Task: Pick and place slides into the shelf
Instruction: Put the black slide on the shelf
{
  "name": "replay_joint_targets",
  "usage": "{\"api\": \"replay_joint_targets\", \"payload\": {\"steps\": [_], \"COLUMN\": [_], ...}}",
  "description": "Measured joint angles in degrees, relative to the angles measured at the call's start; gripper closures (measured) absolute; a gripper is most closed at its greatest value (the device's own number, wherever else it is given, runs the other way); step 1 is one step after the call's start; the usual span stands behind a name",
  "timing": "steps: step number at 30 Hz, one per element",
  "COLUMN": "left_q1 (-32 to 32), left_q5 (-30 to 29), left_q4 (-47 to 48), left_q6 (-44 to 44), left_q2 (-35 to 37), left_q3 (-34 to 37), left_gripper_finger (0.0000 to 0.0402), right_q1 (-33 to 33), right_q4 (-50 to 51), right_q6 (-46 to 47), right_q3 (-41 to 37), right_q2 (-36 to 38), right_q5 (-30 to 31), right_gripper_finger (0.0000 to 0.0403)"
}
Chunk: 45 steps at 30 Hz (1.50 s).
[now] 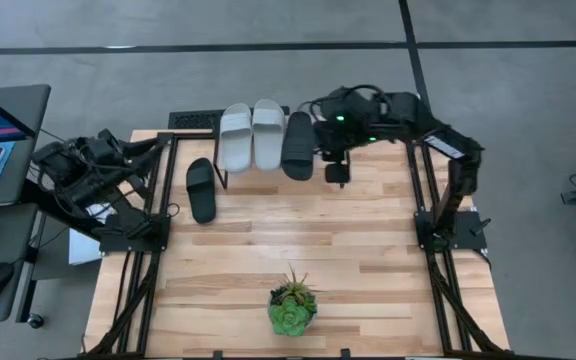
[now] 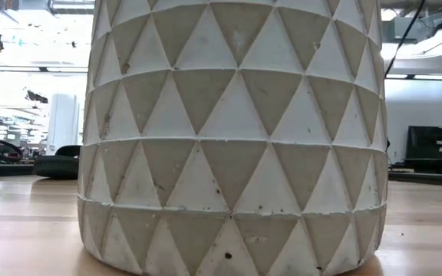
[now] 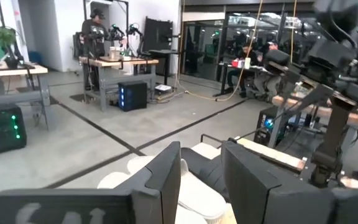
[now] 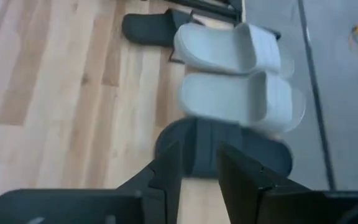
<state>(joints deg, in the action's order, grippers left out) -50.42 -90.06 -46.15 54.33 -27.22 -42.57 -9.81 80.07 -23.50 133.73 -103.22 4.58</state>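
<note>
Right gripper [image 1: 336, 177] hangs high over the slatted wooden table [image 1: 368, 250], jaws a little apart with nothing between them.

Just ahead of those jaws lies a black rubber slide sandal with a wide strap [image 4: 229, 146], resting on the low wire-legged rack with a plank top [image 1: 220, 172]. Beyond it, farther from the jaws, two light grey rubber slides [image 4: 235, 74] sit side by side on the same rack.

The second black slide [image 1: 200, 190] lies flat on the table, beyond the rack from the right jaws and nearer the left arm.

Left gripper [image 3: 201, 152] is parked at the table's left edge, jaws apart and empty.

Judgement: three of four are placed, so the loose black slide is next.
- Keep clear of the rack first, so the fingers don't snag a strap.
- Approach from above.
- Straddle the strap or one sole edge.
- Close fully before lifting.
- Set it beside the greys without nudging them.
</note>
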Motion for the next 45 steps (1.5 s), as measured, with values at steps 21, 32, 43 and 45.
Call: {"api": "replay_joint_targets", "payload": {"steps": [21, 32, 43, 45], "left_q1": [0.95, -3.79, -12.11, -12.17], "left_q5": [0.00, 0.02, 0.09, 0.10], "left_q4": [-0.96, -2.93, -2.70, -2.70], "left_q6": [-13.91, -9.11, -5.61, -4.30], "left_q2": [-0.04, -0.30, -2.64, -2.64], "left_q3": [3.76, -4.06, -11.44, -10.59], "left_gripper_finger": [0.0299, 0.0299, 0.0299, 0.0299], "right_q1": [9.59, 14.16, 16.40, 16.75], "right_q4": [9.94, 9.95, 9.94, 9.94], "right_q6": [17.63, 18.01, 19.48, 19.47], "right_q3": [-0.09, -0.08, -0.10, -0.11], "right_q2": [11.10, 13.32, 13.62, 13.62], "right_q5": [-0.07, -0.22, -0.16, -0.09], "right_gripper_finger": [0.0349, 0.0349, 0.0349, 0.0349]}}
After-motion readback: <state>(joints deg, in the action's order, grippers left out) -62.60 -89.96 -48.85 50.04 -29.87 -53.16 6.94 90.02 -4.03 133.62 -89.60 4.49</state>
